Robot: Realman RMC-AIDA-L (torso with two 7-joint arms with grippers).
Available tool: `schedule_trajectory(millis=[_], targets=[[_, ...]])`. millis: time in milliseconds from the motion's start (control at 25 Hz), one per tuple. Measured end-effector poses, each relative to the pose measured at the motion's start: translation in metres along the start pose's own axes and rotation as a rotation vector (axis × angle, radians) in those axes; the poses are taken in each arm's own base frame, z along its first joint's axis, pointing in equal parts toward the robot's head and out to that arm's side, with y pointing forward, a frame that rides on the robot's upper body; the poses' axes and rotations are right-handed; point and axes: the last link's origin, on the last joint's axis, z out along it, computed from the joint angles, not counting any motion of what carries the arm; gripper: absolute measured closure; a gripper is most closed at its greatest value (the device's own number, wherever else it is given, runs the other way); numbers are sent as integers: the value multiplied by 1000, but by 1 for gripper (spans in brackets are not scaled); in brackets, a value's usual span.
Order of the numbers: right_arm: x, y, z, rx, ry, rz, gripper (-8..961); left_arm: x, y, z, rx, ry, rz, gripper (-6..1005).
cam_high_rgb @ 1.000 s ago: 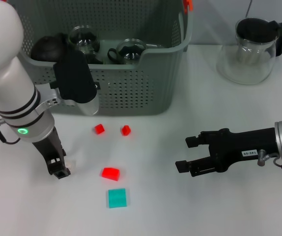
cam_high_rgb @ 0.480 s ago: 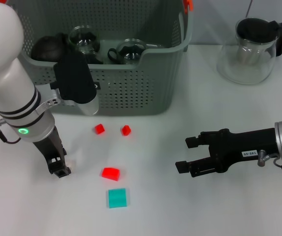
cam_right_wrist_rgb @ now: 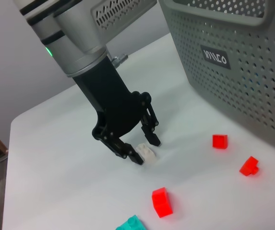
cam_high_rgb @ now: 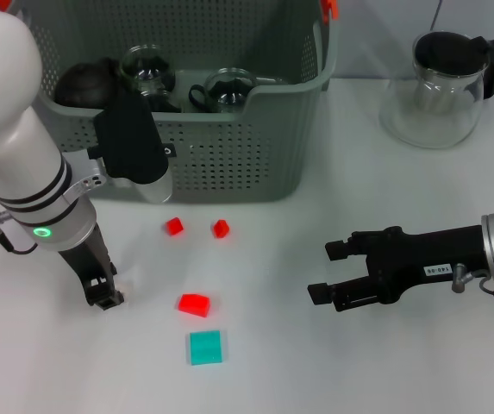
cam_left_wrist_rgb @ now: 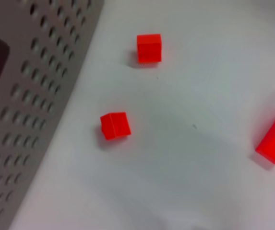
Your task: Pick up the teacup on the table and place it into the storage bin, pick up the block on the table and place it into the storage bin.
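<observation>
1. Picking a small white block (cam_right_wrist_rgb: pixel 146 152) off the tabletop (cam_high_rgb: pixel 315 362) is the step judged to be in hand. The left gripper (cam_right_wrist_rgb: pixel 138 146) stands low over it near the tabletop's left edge, jaws apart, one finger on either side. In the right wrist view the block lies between the fingertips, nearer one than the other.

2. Storage bin (cam_high_rgb: pixel 229 164) sits at the far edge and already holds glass teacups (cam_high_rgb: pixel 221 90); no teacup is seen on the tabletop, so that part is judged done.

3. Other blocks lie loose: two small red blocks (cam_high_rgb: pixel 174 226) (cam_high_rgb: pixel 221 228) just in front of the bin wall, a larger red block (cam_high_rgb: pixel 193 304) and a teal block (cam_high_rgb: pixel 204 347) nearer the front edge.

4. Recommended practice: centre the jaws on the white block before closing, since an off-centre close may push it aside. Seat the fingertips down to the tabletop, as the block is low and little of its side is offered.

5. Close gently, confirm the block is clamped, then lift straight up, clearing the bin rim (cam_high_rgb: pixel 186 108) before moving over it.

6. Release over open space beside the glassware, from low height.

7. Right gripper (cam_high_rgb: pixel 326 271) is parked toward the right edge, jaws apart, holding nothing. A glass pitcher (cam_high_rgb: pixel 440 86) stands at the far right corner, well apart from the work.
</observation>
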Motion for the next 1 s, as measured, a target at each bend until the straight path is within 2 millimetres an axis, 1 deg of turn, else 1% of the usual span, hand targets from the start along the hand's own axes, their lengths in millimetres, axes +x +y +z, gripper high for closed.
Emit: schedule_trajectory(millis=[120,440,560,600,720,840,920,1000], targets=[[0,0,0,0,0,1,6,0,0,0,0,0,-3,551],[1,0,0,1,0,3,6,-1,-1,0,3,1,-18,744],[1,0,0,1,0,4,6,0,-3,-6,8,17,-33,806],[1,0,0,1,0,4,6,0,-4,-9,8,26,-42,805],[1,0,0,1,0,5,6,1,-7,-26,-18,86,-102,803],[1,0,-1,3,0,6,6,3,-7,-56,-110,250,-205,801],[2,0,-1,4,-1,9,6,6,-9,-84,-192,439,-266,800],[3,0,-2,5,-3,12,6,13,-10,-113,-265,642,-277,799]])
